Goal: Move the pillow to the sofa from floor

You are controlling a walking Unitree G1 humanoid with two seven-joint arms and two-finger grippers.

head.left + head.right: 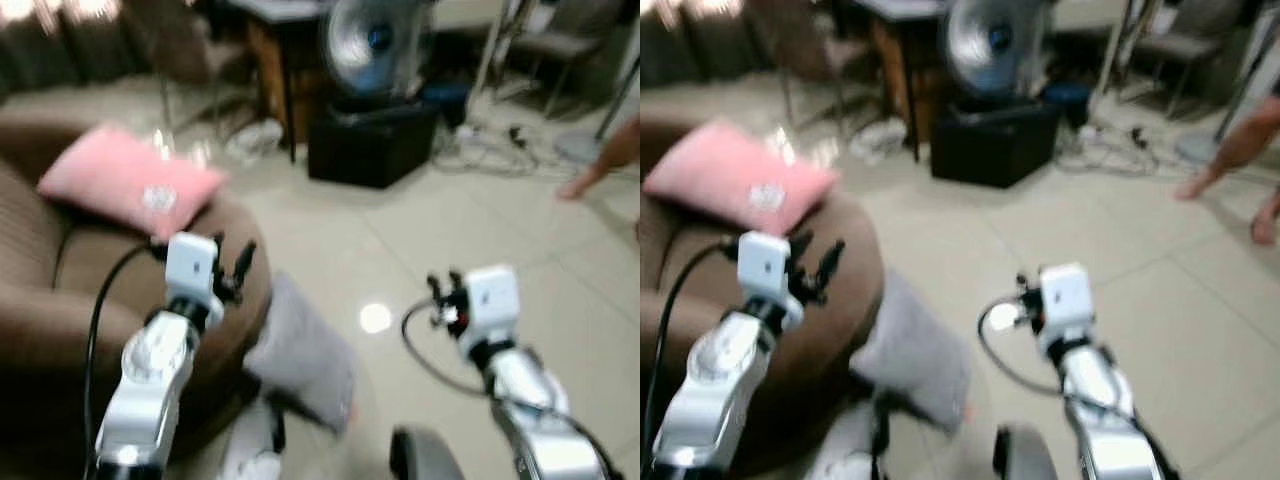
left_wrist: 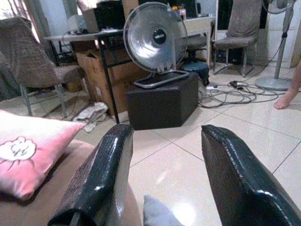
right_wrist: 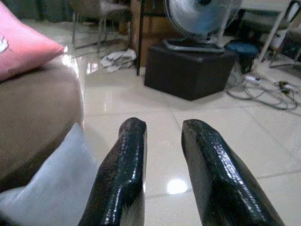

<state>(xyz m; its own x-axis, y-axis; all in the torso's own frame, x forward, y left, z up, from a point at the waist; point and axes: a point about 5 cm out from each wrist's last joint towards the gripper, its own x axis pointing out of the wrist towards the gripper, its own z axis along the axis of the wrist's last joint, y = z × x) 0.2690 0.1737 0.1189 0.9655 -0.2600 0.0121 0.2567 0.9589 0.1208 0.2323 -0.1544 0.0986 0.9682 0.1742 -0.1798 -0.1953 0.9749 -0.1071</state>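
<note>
Against the sofa [image 1: 60,290], a limp grey pillow [image 1: 305,355] leans; both grippers released, empty.

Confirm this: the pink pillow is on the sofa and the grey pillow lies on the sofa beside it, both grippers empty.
Wrong on the grey pillow: the left eye view shows it on the floor against the sofa. The pink pillow is on the sofa; left gripper and right gripper are empty.

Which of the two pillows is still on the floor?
The grey pillow, leaning against the brown sofa between both claws. The pink pillow already lies on the sofa seat.
</note>
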